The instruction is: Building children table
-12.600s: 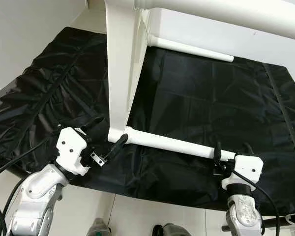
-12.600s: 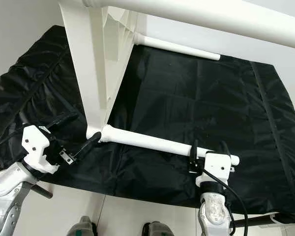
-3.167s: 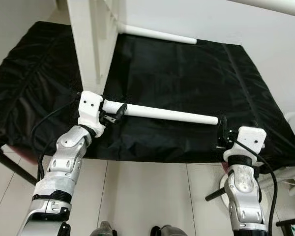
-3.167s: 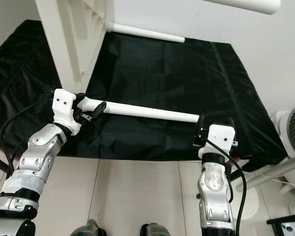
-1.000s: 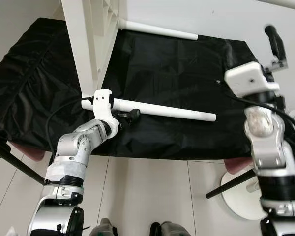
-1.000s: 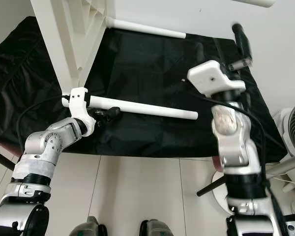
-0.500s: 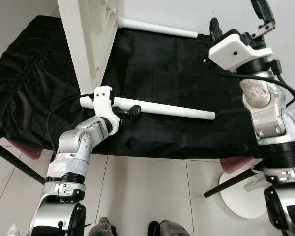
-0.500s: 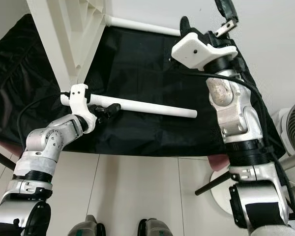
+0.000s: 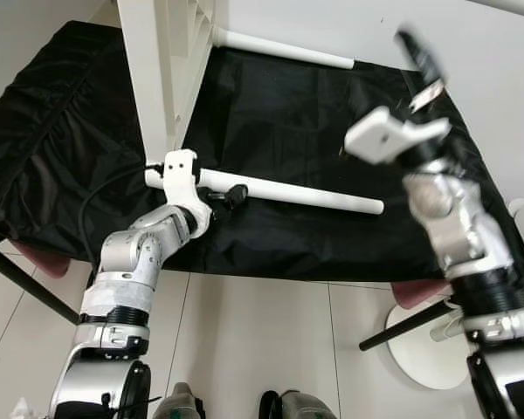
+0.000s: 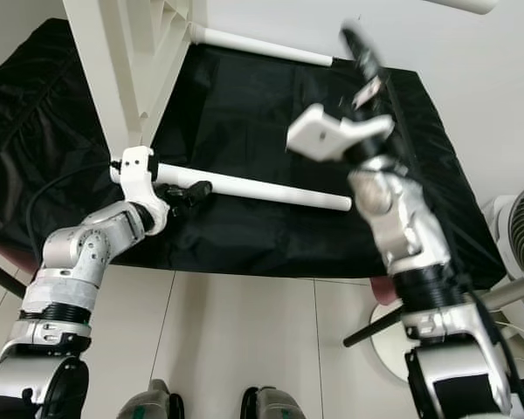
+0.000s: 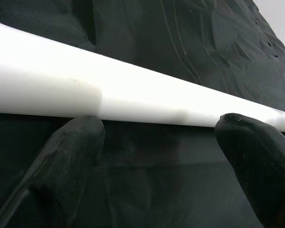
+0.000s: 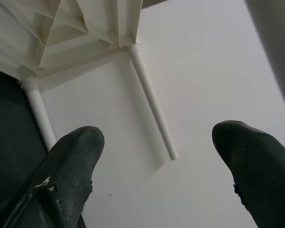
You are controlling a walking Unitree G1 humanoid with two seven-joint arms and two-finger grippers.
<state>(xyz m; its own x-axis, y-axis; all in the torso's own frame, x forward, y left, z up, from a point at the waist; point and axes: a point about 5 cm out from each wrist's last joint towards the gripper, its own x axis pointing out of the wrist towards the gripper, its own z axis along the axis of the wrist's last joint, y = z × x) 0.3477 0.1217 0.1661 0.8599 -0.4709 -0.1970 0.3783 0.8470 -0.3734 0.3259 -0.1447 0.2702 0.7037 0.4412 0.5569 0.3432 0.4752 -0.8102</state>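
Left gripper: at the near leg, close to where that leg joins the white table body. Left wrist view: both black fingers sit just under the leg, spread apart, not clamped on it. Contact can't be told.
Near leg: white tube lying roughly level over the black cloth, running from the table body toward the robot's right; free end unsupported.
Right gripper: raised well above the cloth, blurred in the head views, well apart from the near leg. Fingers wide open, holding nothing.
Right wrist view only: underside of the table body with ribbing and two legs sticking out against a white wall.
Head views only: both silver arms, black cloth over a low surface, tiled floor, a white round base by the robot's right side.
Leg count: three in the left eye view – near leg, far leg at the cloth's back edge, part of one at top right.
Far: white wall behind the cloth.
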